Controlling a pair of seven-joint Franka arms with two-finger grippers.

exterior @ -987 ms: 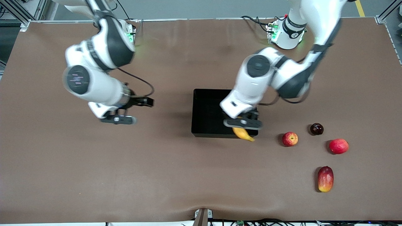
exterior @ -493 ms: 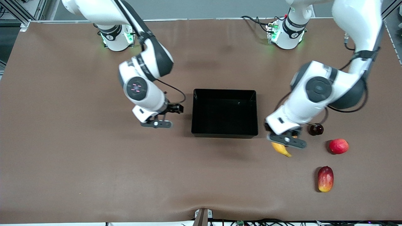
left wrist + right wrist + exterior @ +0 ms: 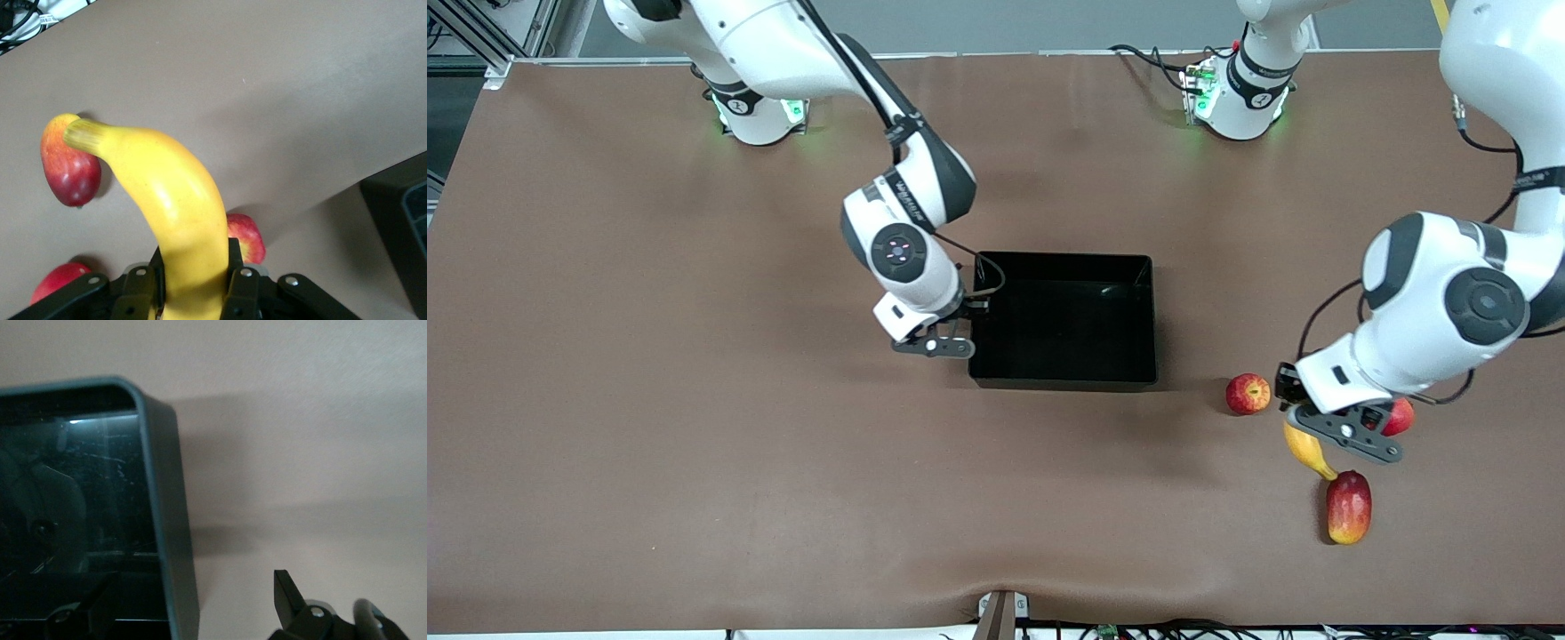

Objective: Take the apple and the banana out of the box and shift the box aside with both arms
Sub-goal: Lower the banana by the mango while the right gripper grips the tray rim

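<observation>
— Hanging in the left gripper [image 3: 1343, 434], the banana [image 3: 1307, 449] is out of the box [image 3: 1063, 383], isn't it?

— Yes. The fingers are clamping its thicker end and its stem end is pointing down at the table. On the front view's clock face it is sitting at about four o'clock from the box, well apart from it.

— And the apple [image 3: 1248, 394]?

— It is lying on the table between the box and the banana, at about ten o'clock from the banana. The box itself is looking empty.

— So which step is running?

— I am judging it as the set-down of the banana, the last of the unloading. The gripper is hovering over a tight patch: a mango [image 3: 1349, 507] at five o'clock, almost at the banana's tip, and a pink-red fruit [image 3: 1402, 416] at two o'clock, half hidden by the gripper.

— What is the right gripper [image 3: 934, 347] doing?

— It is still moving, with its jaws spread, to grip the box's nine o'clock wall, seemingly straddling the rim.

— And next?

— Lowering the banana into the gap without nudging the mango, then letting go. After that the left arm is needing to reach the three o'clock wall so both arms can shift the box together.
</observation>
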